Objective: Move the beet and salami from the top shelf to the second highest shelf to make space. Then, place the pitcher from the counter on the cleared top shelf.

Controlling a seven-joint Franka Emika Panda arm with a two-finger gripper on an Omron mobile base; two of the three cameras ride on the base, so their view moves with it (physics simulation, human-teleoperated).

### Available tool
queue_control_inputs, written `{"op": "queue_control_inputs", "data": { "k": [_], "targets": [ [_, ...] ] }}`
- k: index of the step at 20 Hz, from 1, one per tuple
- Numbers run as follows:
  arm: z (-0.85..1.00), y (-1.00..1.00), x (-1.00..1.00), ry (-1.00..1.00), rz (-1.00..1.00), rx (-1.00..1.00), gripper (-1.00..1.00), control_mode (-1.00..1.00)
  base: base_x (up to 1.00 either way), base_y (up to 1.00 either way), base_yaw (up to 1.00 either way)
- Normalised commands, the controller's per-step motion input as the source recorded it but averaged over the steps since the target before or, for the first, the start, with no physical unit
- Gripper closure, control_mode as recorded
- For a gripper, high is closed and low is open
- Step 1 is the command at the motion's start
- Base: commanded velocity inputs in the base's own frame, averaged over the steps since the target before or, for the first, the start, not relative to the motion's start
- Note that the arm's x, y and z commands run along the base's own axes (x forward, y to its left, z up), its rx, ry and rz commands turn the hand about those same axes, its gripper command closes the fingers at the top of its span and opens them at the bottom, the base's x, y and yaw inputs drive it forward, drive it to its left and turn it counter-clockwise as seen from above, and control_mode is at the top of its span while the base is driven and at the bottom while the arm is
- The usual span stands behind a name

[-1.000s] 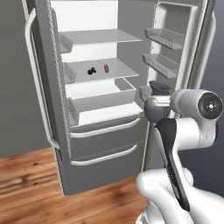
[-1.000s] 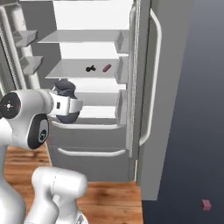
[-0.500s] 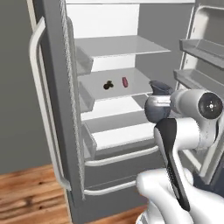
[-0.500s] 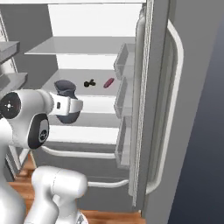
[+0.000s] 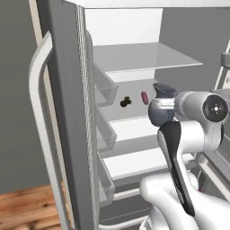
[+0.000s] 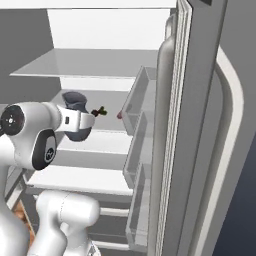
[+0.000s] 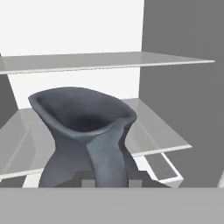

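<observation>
before the open fridge, tool (image 7: 111, 181) grips unlabelled pitcher (image 7: 87, 135).

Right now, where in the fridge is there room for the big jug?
The top shelf looks bare from the door bins across to the grey wall. The second shelf is busier: the beet and salami sit mid-shelf. The pincer is shut on the pitcher.

My arm reaches in from the left toward the open fridge, and the dark blue-grey pitcher (image 6: 75, 116) sits at the end of my hand, upright, in front of the shelves. Just to its right the beet (image 6: 100, 111) lies on a glass shelf (image 6: 107, 137). The salami (image 6: 120, 115) peeks out beside the door bins (image 6: 136, 131).
</observation>
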Motion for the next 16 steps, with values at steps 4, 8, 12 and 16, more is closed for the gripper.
{"op": "queue_control_inputs", "data": {
  "k": [4, 8, 12, 16],
  "targets": [
    [0.00, 0.00, 0.00, 0.00, 0.00, 0.00, 1.00, 1.00, 0.06, 0.00, 0.05],
    [0.14, 0.00, -0.14, -0.15, 0.00, 0.00, 1.00, -1.00, 0.00, 0.00, 0.00],
    [0.44, 0.00, -0.04, -0.10, 0.00, 0.00, 1.00, -1.00, 0.00, 0.00, 0.00],
    [0.68, 0.00, 0.00, 0.00, 0.00, 0.00, 1.00, -1.00, 0.00, 0.00, 0.00]
  ]
}}
